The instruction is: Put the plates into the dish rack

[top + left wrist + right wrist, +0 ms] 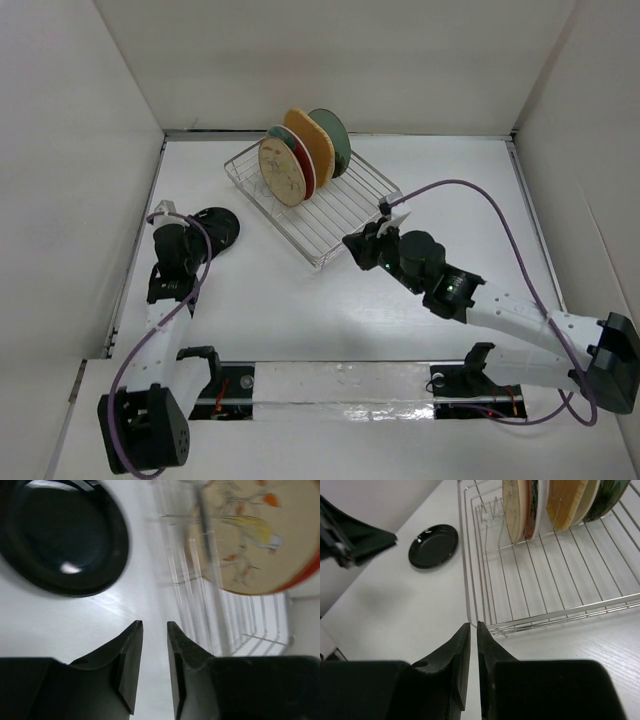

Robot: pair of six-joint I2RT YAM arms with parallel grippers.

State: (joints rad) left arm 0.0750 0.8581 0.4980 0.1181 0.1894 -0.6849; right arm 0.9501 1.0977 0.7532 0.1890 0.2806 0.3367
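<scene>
The wire dish rack (345, 215) stands mid-table with several plates upright at its far end: beige floral (283, 172) in front, a red-rimmed one, a cream one, orange-tan (312, 143) and green (333, 138) behind. The black plate (218, 226) lies flat on the table left of the rack. My left gripper (198, 240) hovers at its near edge, slightly open and empty; its wrist view shows the black plate (60, 535) and the beige plate (255, 535). My right gripper (353, 243) is shut and empty at the rack's near corner (570, 611).
White walls enclose the table on the left, back and right. The near half of the rack's floor (555, 570) holds no plates. In the right wrist view the black plate (433, 545) lies beyond the rack's left rim, with the left arm (350, 535) beside it.
</scene>
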